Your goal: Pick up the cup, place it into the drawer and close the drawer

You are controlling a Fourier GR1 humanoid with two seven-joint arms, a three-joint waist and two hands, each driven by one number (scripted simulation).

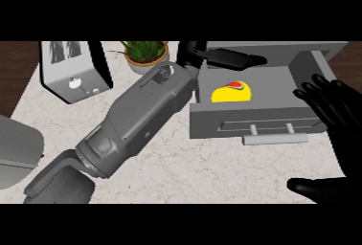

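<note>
The left robot hand (233, 58) is over the drawer's back left.

Drawer (254, 125) stands open; yellow cup (233, 92) lies inside. Left hand (230, 58) extends over the drawer's far edge, fingers straight. Right hand (338, 112) open, upright beside the drawer. Toaster (73, 72) and potted plant (146, 53) behind.

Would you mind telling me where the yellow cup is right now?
In the head view, the yellow cup lies inside the open drawer at upper right, just in front of the left hand and left of the open right hand.
</note>
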